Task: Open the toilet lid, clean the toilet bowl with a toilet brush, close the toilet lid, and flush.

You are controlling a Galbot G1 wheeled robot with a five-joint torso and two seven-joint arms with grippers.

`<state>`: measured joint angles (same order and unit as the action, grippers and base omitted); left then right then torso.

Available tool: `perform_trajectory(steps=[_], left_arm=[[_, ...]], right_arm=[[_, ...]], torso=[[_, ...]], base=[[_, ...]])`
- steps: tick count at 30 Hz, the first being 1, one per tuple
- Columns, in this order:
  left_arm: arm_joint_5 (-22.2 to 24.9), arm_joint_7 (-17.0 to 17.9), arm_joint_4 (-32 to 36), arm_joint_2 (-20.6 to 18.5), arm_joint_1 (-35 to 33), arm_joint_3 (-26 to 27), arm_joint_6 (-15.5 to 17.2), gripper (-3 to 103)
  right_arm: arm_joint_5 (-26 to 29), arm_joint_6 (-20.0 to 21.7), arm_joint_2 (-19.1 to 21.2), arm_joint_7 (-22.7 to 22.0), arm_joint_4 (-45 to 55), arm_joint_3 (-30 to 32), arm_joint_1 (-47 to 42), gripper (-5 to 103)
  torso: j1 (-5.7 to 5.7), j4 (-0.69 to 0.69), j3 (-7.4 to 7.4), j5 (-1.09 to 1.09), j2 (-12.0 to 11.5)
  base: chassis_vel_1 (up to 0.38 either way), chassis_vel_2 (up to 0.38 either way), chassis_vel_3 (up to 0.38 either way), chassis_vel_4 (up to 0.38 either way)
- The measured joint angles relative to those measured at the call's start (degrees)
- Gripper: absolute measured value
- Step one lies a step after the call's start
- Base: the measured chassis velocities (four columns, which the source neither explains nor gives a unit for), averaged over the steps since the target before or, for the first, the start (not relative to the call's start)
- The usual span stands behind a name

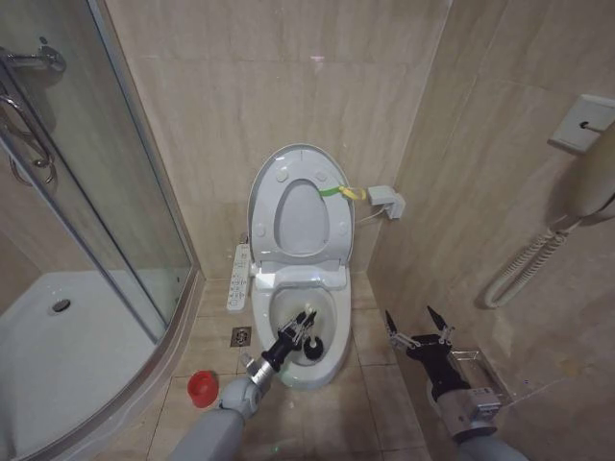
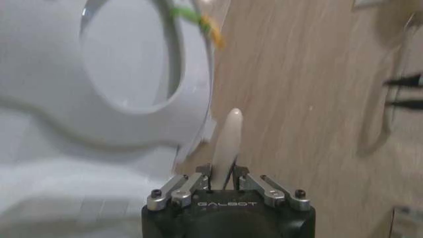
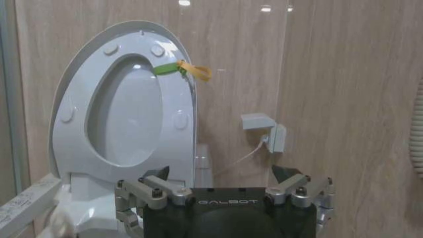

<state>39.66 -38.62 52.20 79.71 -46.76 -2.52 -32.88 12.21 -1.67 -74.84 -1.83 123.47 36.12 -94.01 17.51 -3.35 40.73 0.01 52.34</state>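
The toilet lid (image 1: 300,216) stands raised against the wall, and the seat ring (image 1: 332,235) is lifted against it. A green-and-yellow strap (image 1: 342,191) hangs at its rim. Below lies the open toilet bowl (image 1: 288,300). My left gripper (image 1: 296,334) hovers over the bowl, shut on the pale handle of the toilet brush (image 2: 228,131), whose dark head (image 1: 313,350) sits low inside the bowl. The brush's red base (image 1: 203,388) stands on the floor left of the toilet. My right gripper (image 1: 418,325) waits open and empty to the right of the toilet, facing the lid (image 3: 129,119).
A glass shower door (image 1: 86,192) and a white shower tray (image 1: 58,327) are on the left. A control panel (image 1: 238,277) flanks the bowl, with a floor drain (image 1: 241,336) below it. The right wall carries a socket box (image 1: 387,201) and a corded handset (image 1: 596,178).
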Motion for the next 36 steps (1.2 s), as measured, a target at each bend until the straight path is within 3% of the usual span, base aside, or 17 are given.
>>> perform_trajectory(steps=[5,15,25,36], left_arm=[[0.5,0.2,1.1,-0.3,-0.1,0.0,0.2,21],[2.9,3.5,10.1,-2.1,0.3,-1.1,2.8,20],[1.8,2.0,-0.5,0.0,0.3,-0.6,1.1,20],[5.7,5.3,11.6,-2.5,-0.1,-1.3,4.5,21]], right_arm=[[0.0,0.0,0.0,0.0,0.0,0.0,0.0,100],[0.0,0.0,0.0,0.0,0.0,0.0,0.0,100],[0.0,0.0,0.0,0.0,0.0,0.0,0.0,100],[0.0,0.0,0.0,0.0,0.0,0.0,0.0,100]], torso=[[0.01,0.0,0.02,-0.01,0.0],[0.01,-0.02,0.01,-0.02,0.0],[0.01,0.04,0.02,0.0,0.0],[0.01,-0.02,0.01,-0.02,0.0]], base=[[0.0,0.0,0.0,0.0],[0.0,0.0,0.0,0.0],[0.0,0.0,0.0,0.0],[0.0,0.0,0.0,0.0]])
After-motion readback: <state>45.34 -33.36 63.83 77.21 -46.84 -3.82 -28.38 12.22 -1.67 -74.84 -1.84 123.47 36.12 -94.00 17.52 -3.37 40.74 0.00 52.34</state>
